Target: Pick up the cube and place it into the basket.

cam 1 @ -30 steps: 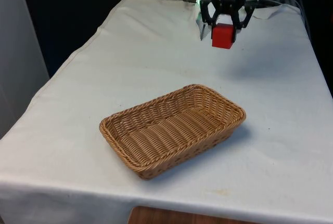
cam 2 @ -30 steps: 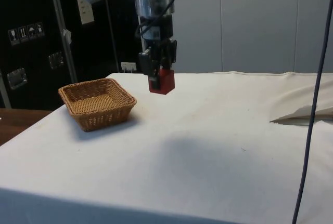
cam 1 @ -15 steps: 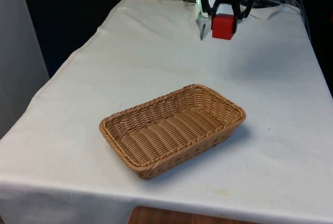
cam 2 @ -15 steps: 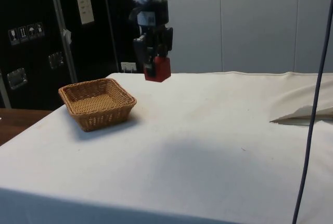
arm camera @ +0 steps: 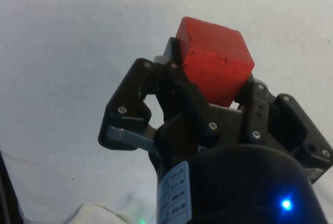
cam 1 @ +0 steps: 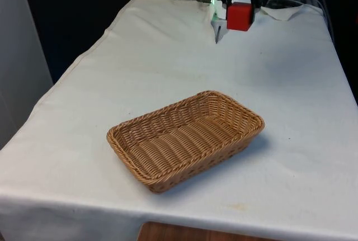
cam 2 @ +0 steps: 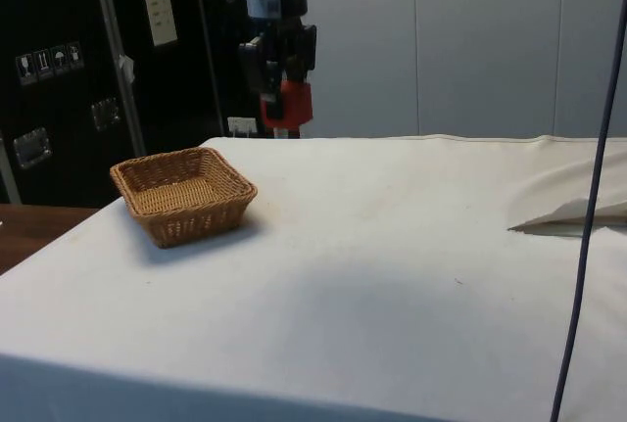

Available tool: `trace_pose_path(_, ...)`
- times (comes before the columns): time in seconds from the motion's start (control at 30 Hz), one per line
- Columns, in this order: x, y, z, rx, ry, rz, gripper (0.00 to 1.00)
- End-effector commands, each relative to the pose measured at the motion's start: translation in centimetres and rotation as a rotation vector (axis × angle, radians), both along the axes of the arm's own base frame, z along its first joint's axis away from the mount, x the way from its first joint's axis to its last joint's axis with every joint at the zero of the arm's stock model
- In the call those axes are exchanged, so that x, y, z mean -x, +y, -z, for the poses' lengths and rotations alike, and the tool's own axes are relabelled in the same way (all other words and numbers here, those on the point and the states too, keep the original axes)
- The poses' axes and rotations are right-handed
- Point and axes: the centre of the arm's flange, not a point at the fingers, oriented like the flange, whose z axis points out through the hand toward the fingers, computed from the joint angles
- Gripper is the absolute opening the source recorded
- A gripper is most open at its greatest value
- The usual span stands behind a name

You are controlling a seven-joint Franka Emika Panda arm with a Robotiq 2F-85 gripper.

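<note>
White cloth covers the desk (cam 1: 140, 56), bare around the wicker basket (cam 1: 184, 138). High over the far end, well apart from it, the hand (cam 1: 240, 7) is clamped on the red cube (cam 1: 239, 17), probably light and rigid, gripped on opposite flat faces. Nothing blocks the way.

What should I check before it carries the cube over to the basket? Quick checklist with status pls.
1. Grip: gripper shut on the red cube, cube seated between the fingers in the wrist view: ok.
2. Cube lifted off the white cloth: ok.
3. Cube above the height of the basket rim in the side view: ok.
4. Basket interior free to receive it: ok.
5. Cloth between cube and basket free of obstacles: ok.
6. Grip firm enough for travel: cannot tell.
</note>
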Motion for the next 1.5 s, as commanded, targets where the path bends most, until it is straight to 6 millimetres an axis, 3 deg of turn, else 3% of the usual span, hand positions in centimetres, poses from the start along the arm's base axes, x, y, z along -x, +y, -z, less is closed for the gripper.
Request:
trace_pose_path(0.0, -0.1, -0.1, -0.5, -0.001, 0.001, 0.006, 0.01)
trace_pose_path(0.53, -2.1, -1.0, -3.9, 0.005, -0.003, 0.027, 0.01)
trace_pose_path(1.47, -6.5, -1.9, -7.9, 0.02, -0.015, 0.058, 0.01)
